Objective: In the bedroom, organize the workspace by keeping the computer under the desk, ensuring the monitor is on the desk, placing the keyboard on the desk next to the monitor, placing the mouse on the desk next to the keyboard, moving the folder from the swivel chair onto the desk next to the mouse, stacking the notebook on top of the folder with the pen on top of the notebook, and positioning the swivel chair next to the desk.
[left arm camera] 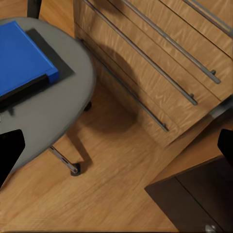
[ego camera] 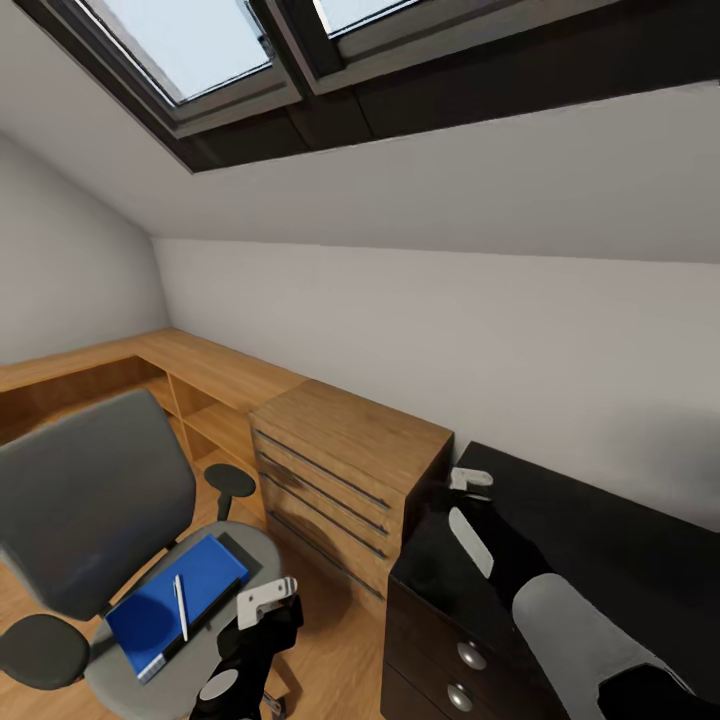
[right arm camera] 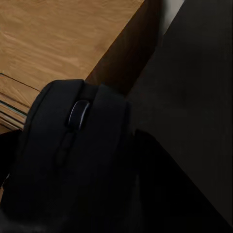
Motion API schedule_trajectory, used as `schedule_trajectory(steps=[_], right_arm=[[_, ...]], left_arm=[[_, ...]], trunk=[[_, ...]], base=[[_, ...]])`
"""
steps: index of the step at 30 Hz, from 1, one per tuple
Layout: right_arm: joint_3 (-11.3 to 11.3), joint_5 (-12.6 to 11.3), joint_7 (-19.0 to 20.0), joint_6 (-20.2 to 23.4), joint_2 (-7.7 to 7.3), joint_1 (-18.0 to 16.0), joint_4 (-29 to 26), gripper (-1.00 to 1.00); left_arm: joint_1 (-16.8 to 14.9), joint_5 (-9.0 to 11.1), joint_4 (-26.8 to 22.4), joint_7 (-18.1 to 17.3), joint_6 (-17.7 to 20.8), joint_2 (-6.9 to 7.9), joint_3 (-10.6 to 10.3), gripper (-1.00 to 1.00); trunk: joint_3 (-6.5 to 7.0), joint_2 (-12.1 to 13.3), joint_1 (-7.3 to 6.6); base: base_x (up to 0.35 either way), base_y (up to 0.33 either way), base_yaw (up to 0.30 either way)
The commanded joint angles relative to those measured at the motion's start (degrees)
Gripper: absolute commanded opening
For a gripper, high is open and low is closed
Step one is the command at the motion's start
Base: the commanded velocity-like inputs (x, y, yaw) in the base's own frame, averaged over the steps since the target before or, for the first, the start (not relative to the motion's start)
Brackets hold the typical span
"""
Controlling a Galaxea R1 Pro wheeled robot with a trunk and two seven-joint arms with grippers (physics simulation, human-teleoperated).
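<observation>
The grey swivel chair (ego camera: pixel 90 500) stands at the left on the oak floor. On its seat lies the blue folder (ego camera: pixel 175 600) (left arm camera: pixel 19 56) with the white pen (ego camera: pixel 181 605) on top; a dark edge shows along the folder's side. My left gripper (ego camera: pixel 268 600) (left arm camera: pixel 116 145) hovers open beside the seat's right edge, empty. My right gripper (ego camera: pixel 470 482) is over the left end of the black desk (ego camera: pixel 610 530). The dark mouse (right arm camera: pixel 77 145) sits right against the right wrist camera, apparently held, just above the desk top (right arm camera: pixel 194 97).
An oak dresser (ego camera: pixel 345 450) (left arm camera: pixel 160 63) with bar handles stands between chair and desk. A low oak shelf (ego camera: pixel 190 375) runs along the sloped wall. The desk's drawers have silver knobs (ego camera: pixel 469 655). Skylights (ego camera: pixel 190 40) are overhead.
</observation>
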Motion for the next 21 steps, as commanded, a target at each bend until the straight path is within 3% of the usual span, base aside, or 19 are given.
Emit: schedule_trajectory(steps=[1,4,6,9,13,21], right_arm=[[-0.23,-1.38,-2.27,1.73,-0.64,2.06,-5.11,-1.00],[-2.61,-4.64,-7.46,7.07,-2.30,10.35,-23.83,-1.00],[-3.08,-5.82,-8.77,8.84,-2.66,13.18,-29.98,-1.00],[-3.60,-8.34,-10.61,13.78,-3.10,19.62,-43.76,-1.00],[-3.70,-10.19,-11.07,17.95,-3.15,22.53,-50.36,-1.00],[-3.61,-10.92,-11.16,18.88,-2.94,23.10,-52.85,-1.00]], left_arm=[[-0.08,0.06,-0.02,0.32,0.42,0.03,-0.14,1.00],[-0.08,0.04,0.06,0.28,0.39,0.02,-0.19,1.00],[-0.06,0.02,0.07,0.31,0.36,0.02,-0.20,1.00],[-0.08,0.20,0.38,0.19,0.57,0.01,-0.40,1.00],[-0.08,0.03,1.44,0.16,0.69,0.01,-1.19,1.00],[-0.07,0.00,1.74,0.12,0.65,0.01,-2.03,1.00]], trunk=[[0.11,0.37,-0.22],[0.65,1.57,-0.88],[1.01,2.37,-1.32],[1.55,3.58,-1.98],[1.91,4.38,-2.42],[1.91,4.38,-2.42]], base=[[0.000,0.000,0.000],[0.000,0.000,0.000],[0.000,0.000,0.000],[0.000,0.000,0.000],[0.000,0.000,0.000],[0.000,0.000,0.000]])
